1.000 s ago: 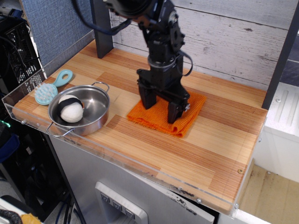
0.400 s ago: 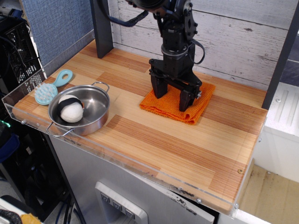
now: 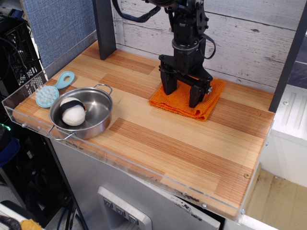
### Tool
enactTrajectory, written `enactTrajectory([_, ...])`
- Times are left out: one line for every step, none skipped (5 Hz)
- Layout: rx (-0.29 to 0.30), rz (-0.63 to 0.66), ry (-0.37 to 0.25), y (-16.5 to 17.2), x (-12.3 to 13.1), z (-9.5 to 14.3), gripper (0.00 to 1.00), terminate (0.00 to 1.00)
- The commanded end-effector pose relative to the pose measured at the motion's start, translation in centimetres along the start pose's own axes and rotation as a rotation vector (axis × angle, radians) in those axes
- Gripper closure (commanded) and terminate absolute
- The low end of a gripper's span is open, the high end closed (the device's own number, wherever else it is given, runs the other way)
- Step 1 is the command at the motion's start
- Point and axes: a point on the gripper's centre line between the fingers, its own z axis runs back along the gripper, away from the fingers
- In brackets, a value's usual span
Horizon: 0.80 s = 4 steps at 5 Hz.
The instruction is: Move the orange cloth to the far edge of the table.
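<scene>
The orange cloth (image 3: 206,106) lies flat on the light wood table (image 3: 158,143), at the back right, close to the whitewashed plank wall. My black gripper (image 3: 182,95) stands upright over the cloth. Its two fingers are spread apart and their tips rest down on the cloth's left and middle part. Nothing is lifted; the cloth stays on the tabletop. The arm hides the cloth's far middle edge.
A steel pan (image 3: 98,115) holding a white and black ball (image 3: 73,111) sits at the front left. A teal brush (image 3: 50,93) lies beside it. A dark post (image 3: 104,28) stands at the back left. A clear acrylic rim (image 3: 29,127) borders the table.
The gripper and the orange cloth under it have moved together away from the front, up and to the right, toward the back wall. The pan, ball and brush have not moved.
</scene>
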Motion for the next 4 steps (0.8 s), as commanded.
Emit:
enactTrajectory([-0.011,-0.017,0.005,-0.5,1.0,-0.2,0.00,0.00])
enactTrajectory([-0.011,-0.021,0.008,-0.7,1.2,-0.1,0.00,0.00])
enactTrajectory([-0.010,-0.033,-0.009,-1.3,1.2,1.3,0.00,0.00])
enactTrajectory([0.001,-0.039,-0.064,-1.3,1.9,4.3,0.00,0.00])
